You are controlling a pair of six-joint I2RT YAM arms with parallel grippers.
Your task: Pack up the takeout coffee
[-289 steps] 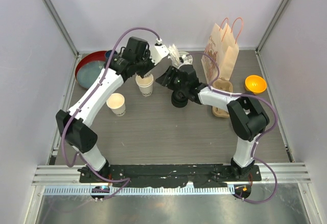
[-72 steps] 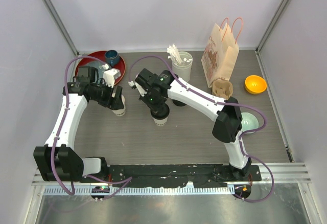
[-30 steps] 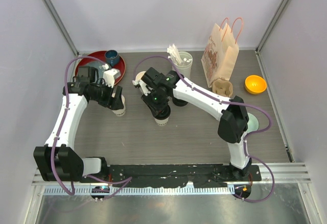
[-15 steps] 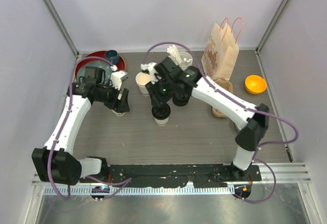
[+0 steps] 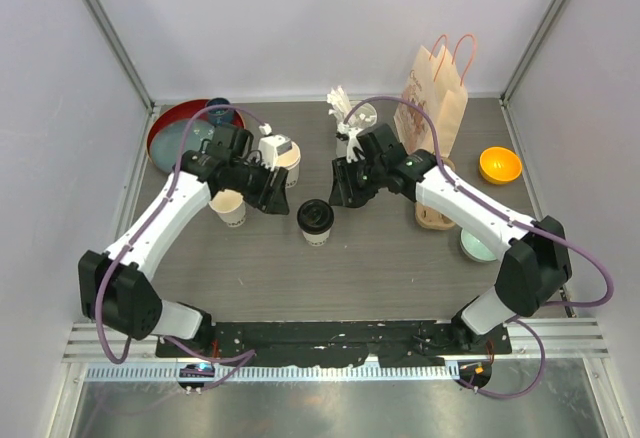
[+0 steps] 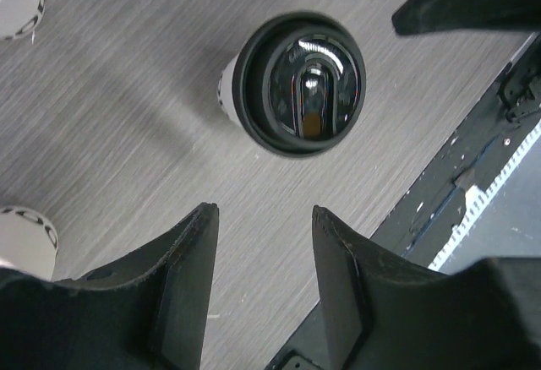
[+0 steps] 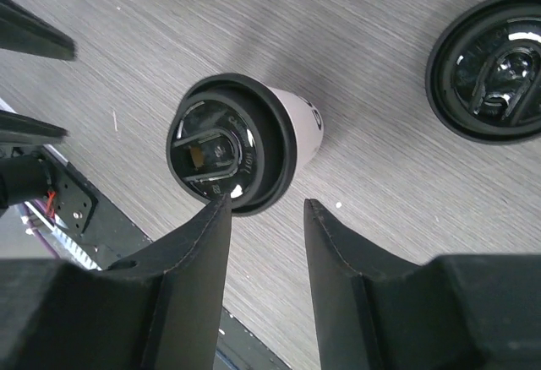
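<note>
Grey table [image 5: 380, 258], lidded cup [image 5: 315, 220], print [image 7: 314, 118] illegible

top: high, from 6 o'clock, facing down, far | wrists: near, facing down | shared by all: lidded cup [image 5: 315, 216]

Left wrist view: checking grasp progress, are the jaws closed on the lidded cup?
No, the left gripper has its jaws open, and the lidded cup stands free beyond their tips.

Lidded cup [image 5: 316, 220]: open cup [image 5: 229, 208] left (loose lid [image 7: 499, 78] perhaps right).
</note>
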